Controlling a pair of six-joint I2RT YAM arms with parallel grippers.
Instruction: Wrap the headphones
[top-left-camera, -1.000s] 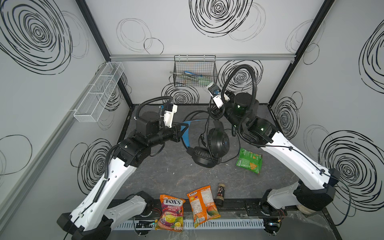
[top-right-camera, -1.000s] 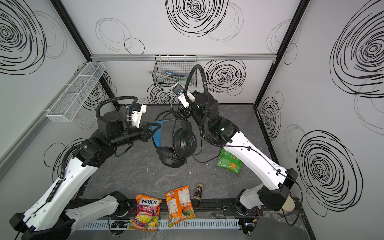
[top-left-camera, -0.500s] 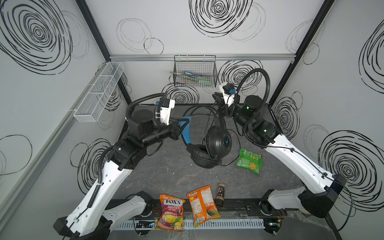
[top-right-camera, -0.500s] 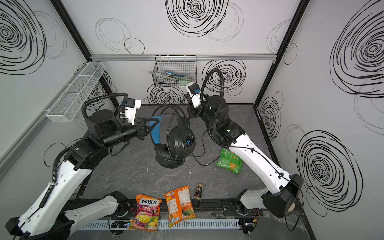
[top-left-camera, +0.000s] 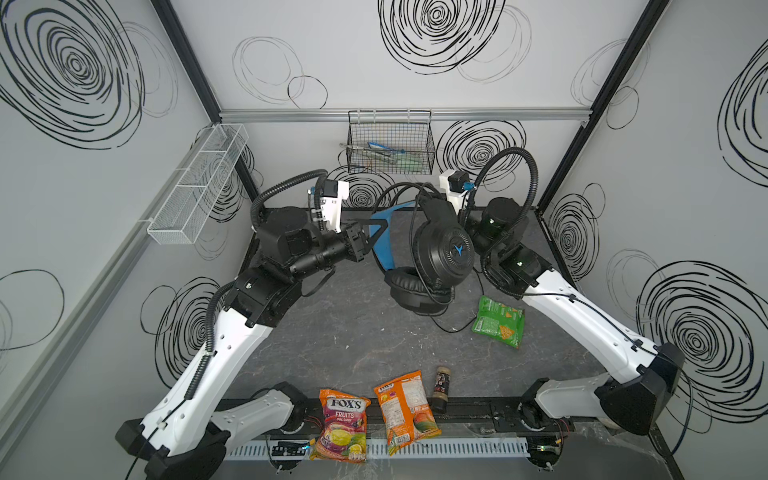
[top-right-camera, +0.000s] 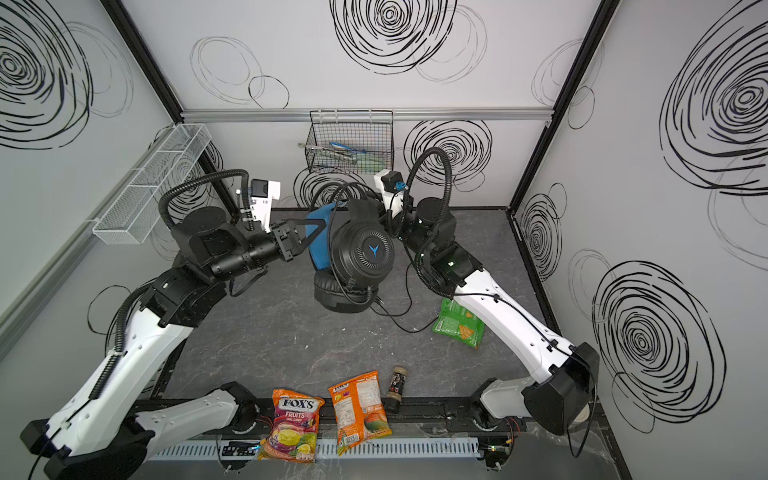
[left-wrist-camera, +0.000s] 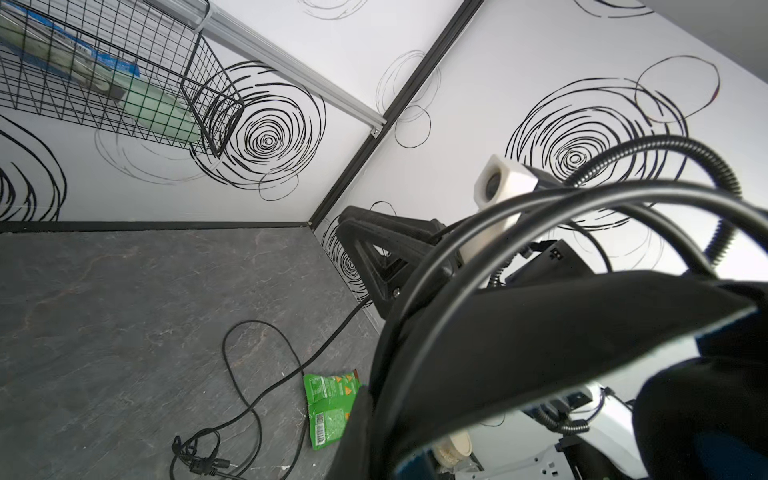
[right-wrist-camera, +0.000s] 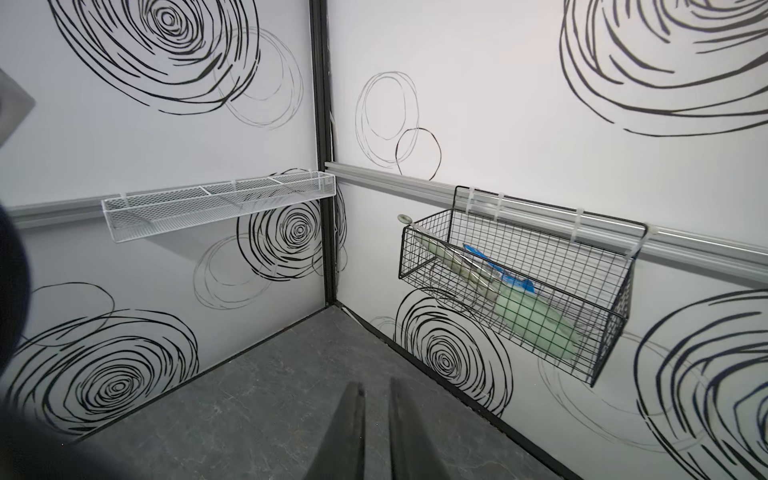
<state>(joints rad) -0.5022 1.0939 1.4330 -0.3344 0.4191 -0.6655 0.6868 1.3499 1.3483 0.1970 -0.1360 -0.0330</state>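
Nearby, a green snack bag lies beside the headphones.

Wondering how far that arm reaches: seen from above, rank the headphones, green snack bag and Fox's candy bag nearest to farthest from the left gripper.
1. headphones: held by the left gripper, back centre.
2. green snack bag: right side, mid-table.
3. Fox's candy bag: front edge.

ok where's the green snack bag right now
In both top views the green bag lies flat on the table, right of centre, just front-right of the headphones and beside the right arm.
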